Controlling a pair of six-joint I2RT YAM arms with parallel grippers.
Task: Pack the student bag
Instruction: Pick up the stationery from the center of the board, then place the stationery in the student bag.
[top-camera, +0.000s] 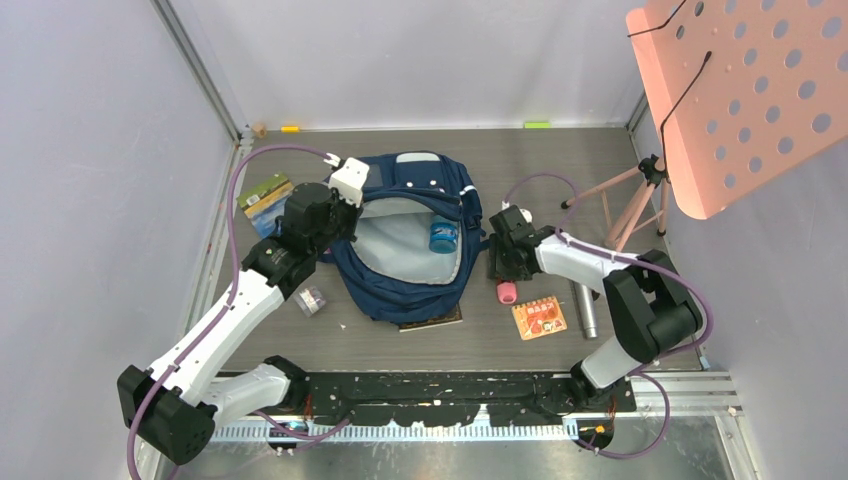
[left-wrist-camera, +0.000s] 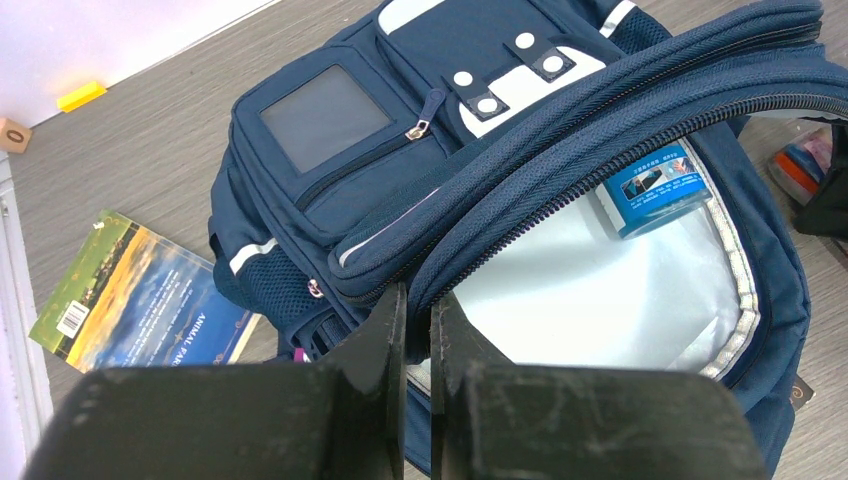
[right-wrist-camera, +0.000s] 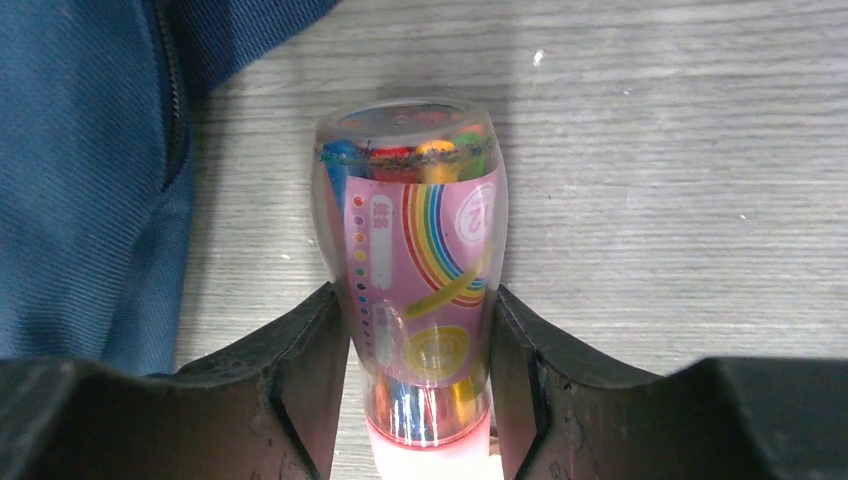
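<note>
Jaws, left: nearly closed, pinched on the zip rim of the student bag (left-wrist-camera: 330, 120) at its far-left corner.
Jaws, right: set against both sides of a crayon tube (right-wrist-camera: 420, 250), one jaw on each side; the tube lay on its side.
Worktop (top-camera: 600, 150): grey wood-grain, with pale walls on three sides.
Stand (top-camera: 745, 100): pink perforated panel on a tripod, in the far-right corner, well apart from the bag.
Student bag: navy, lying flat at mid-worktop with the front pocket facing the far side; main compartment gaped open and showed a pale lining.
Book (top-camera: 262, 198): landscape cover, flat on the worktop just left of the bag.
Dark flat item (top-camera: 432, 322): partly under the bag's near edge; could not tell what it was.
Notebook (top-camera: 539, 318): orange, spiral-bound, near side, right of the bag.
Silver cylinder (top-camera: 586, 310): lay just right of the notebook.
Crayon tube: clear, with a pink rainbow label and coloured tips inside; on the worktop just right of the bag.
Blue jar (top-camera: 443, 236): small, inside the bag against the right side of the lining.
Small grey roll (top-camera: 312, 300): on the worktop near the bag's near-left corner.
</note>
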